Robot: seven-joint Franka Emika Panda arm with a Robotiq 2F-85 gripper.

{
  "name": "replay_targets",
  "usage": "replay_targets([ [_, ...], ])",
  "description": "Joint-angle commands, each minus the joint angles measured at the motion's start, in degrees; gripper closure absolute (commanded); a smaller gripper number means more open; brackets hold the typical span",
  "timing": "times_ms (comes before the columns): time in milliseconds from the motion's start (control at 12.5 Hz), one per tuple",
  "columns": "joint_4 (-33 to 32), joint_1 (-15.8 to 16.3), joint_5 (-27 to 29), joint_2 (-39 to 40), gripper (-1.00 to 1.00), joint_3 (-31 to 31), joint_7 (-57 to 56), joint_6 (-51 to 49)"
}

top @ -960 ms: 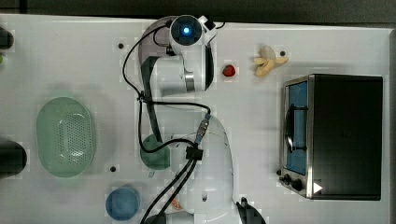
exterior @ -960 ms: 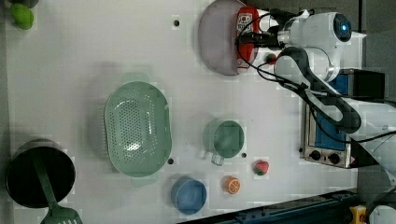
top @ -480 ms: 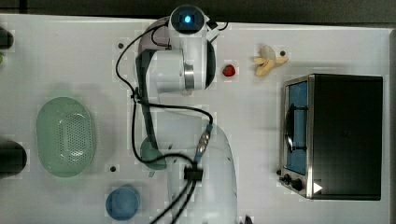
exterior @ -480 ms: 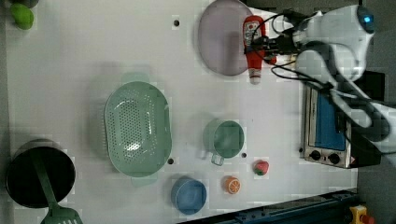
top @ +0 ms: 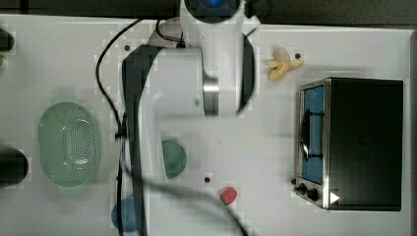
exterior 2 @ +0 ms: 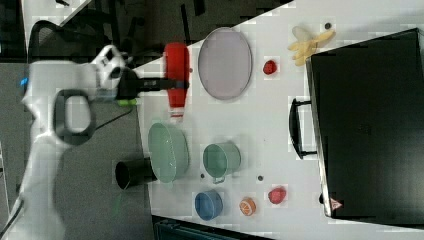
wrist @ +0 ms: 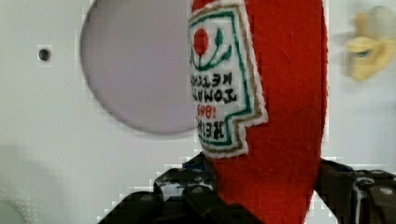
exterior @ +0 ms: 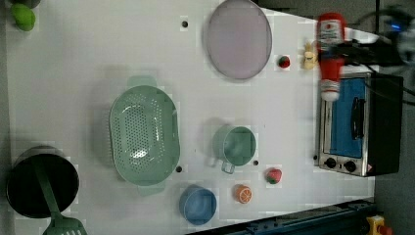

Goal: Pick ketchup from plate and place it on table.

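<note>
The fingers (wrist: 261,196) clamp the ketchup (exterior: 330,54) by its body, holding it aloft at the left view's upper right, clear of the plate (exterior: 238,38). The desk (exterior: 73,73) has bare white beside the plate; lower the bottle there on its side before releasing.

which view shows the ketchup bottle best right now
The right view: the whole ketchup bottle shows side-on, held in the gripper above the table beside the plate. The left view also shows it whole, but blurrier, in front of the oven. The wrist view gives its label close up.
</note>
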Motion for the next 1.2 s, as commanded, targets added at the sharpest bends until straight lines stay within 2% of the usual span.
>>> replay_targets([
  [80,-9.47,-2.36,0.26,-3.17,-0.25,-1.64,-0.99,-1.25],
  [400,-24.23,-3.04,1.36,-9.95,-0.25,-3.05,-0.99,7.25],
  [720,-36.05,-3.05,5.13,-9.74,-0.25,-3.51,-0.99,22.73],
  [960,-40.9,-2.72,5.13,-5.46,-0.25,-3.2,-0.86,33.86],
  [1200,-41.6,-2.7,5.13,-0.31,-0.25,-2.78,-0.85,39.64],
])
